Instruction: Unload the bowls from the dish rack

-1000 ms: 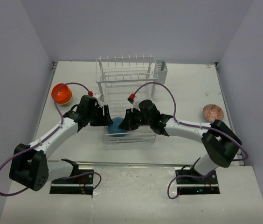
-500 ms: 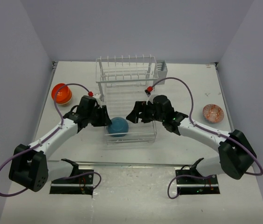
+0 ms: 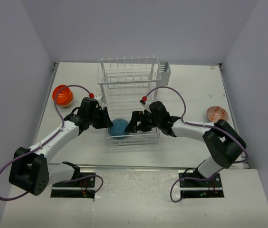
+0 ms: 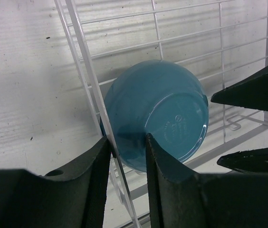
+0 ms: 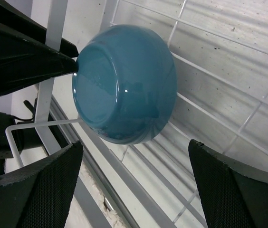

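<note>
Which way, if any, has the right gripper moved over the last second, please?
Yes: the right gripper pulled back right across the rack, then returned left, ending open beside the bowl.

Nothing legible — only a faint stamp under the teal bowl [image 4: 155, 118], too blurred to read.

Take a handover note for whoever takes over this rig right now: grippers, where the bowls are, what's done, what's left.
Left gripper: fingers straddle the edge of the teal bowl, close on both sides; firm grip not confirmed.
Right gripper: open, facing the bowl, holding nothing.
Teal bowl: leaning in the flat front section of the dish rack.
Done: orange bowl on the table left of the rack, patterned bowl on the right.
Left: lift the teal bowl out; no other bowl visible in the rack.
</note>
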You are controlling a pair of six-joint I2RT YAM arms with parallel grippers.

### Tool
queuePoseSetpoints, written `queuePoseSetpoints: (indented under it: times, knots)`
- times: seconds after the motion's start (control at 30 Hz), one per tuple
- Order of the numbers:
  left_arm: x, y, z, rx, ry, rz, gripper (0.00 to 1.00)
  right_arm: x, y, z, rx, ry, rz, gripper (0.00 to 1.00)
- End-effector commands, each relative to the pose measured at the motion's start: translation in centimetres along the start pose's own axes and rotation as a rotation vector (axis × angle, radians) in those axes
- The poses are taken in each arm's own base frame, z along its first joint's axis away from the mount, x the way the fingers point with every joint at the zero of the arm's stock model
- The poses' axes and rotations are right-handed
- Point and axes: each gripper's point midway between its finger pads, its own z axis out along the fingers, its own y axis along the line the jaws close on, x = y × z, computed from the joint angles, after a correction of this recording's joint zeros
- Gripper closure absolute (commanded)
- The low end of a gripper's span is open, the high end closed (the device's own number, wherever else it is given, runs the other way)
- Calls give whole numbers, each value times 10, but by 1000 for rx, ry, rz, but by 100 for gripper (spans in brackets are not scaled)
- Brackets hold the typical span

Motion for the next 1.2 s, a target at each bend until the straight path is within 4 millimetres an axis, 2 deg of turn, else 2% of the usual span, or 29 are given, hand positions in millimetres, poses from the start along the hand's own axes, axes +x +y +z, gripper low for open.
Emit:
queuePoseSetpoints:
  times: [0.0,0.2,0.67,0.87,1.17]
  knots:
    - [2,7,1,-29,-1,27,66,-5,11,6,-67,-14,-19,8]
    - [2,6,1,-26,-2,27,66,-2,12,13,-97,-3,4,10]
    - [1,7,1,-28,-3,28,66,-14,10,20,-67,-14,-13,11]
    - [-1,5,1,-24,-5,28,66,-11,4,32,-62,12,-5,11]
    - [-2,5,1,-27,-6,30,66,-6,1,36,-76,23,-6,12]
